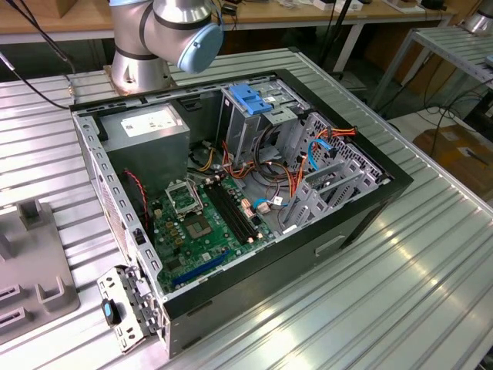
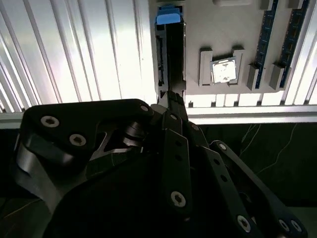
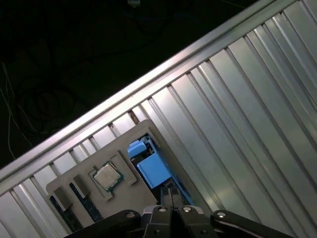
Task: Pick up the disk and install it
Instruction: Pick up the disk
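The disk (image 3: 152,167) stands on edge in a slot of a grey holder tray (image 3: 126,139). Its bright blue carrier faces up, and in the second wrist view the disk (image 2: 168,16) shows a blue end with a dark edge running toward me. In both wrist views my gripper (image 3: 170,192) hangs over the near end of the disk, some way above the tray. The black fingers (image 2: 174,106) meet in a narrow point, shut with nothing between them.
The tray also holds a square processor chip (image 2: 222,71) and memory sticks (image 2: 270,29). It lies on a ribbed aluminium table (image 3: 247,114) near the table's edge. In the exterior view, the open computer case (image 1: 231,193) has a grey drive cage topped by a blue bracket (image 1: 250,96).
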`<state>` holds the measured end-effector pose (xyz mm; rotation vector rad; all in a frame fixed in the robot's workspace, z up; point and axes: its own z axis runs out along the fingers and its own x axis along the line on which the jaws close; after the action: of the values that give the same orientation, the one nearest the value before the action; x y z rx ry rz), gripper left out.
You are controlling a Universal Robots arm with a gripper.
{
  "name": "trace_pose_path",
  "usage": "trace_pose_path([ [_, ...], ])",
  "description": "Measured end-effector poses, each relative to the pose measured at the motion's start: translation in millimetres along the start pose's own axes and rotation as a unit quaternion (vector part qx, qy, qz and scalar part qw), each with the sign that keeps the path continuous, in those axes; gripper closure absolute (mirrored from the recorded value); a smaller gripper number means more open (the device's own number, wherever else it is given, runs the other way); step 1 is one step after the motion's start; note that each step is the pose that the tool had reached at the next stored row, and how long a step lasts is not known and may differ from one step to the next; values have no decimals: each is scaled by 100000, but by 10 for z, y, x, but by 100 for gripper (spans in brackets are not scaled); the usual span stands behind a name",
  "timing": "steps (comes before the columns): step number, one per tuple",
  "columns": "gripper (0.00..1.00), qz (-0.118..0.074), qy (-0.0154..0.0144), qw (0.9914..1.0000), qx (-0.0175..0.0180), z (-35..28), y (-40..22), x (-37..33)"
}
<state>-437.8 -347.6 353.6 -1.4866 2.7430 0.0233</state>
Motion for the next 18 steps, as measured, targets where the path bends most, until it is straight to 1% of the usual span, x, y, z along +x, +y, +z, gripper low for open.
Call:
trace_pose_path([
  [1, 89, -533, 2, 99999, -13, 0, 0, 0],
  [14, 89, -835, 3, 99997, -22, 0, 0, 0],
  [18, 89, -1375, 4, 99991, -37, 0, 0, 0],
])
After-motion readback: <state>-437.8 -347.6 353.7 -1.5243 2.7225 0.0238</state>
